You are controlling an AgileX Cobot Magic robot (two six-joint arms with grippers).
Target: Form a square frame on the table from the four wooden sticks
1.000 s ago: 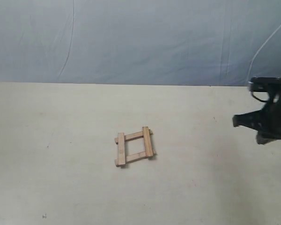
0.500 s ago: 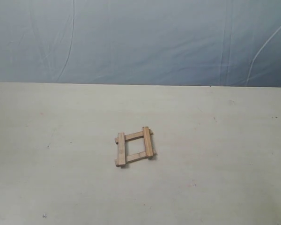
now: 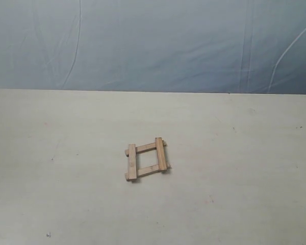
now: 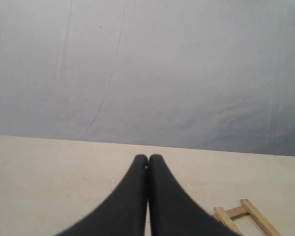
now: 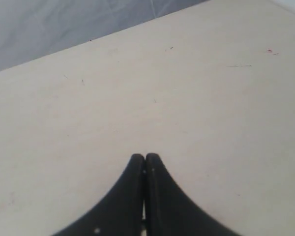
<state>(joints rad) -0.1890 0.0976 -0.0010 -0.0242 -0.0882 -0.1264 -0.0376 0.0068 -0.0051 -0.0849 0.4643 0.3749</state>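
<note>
Wooden square frame [image 3: 132, 162] flat on table [image 3: 234, 194], near closed left tool [image 4: 148, 160]

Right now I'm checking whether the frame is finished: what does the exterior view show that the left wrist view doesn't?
Only the exterior view shows the whole frame: four sticks closing a square, two lying across the other two. Only the left wrist view shows the left end effector, shut and empty. Both show the table, the backdrop and some of the frame, of which the wrist view catches just two corners.
</note>
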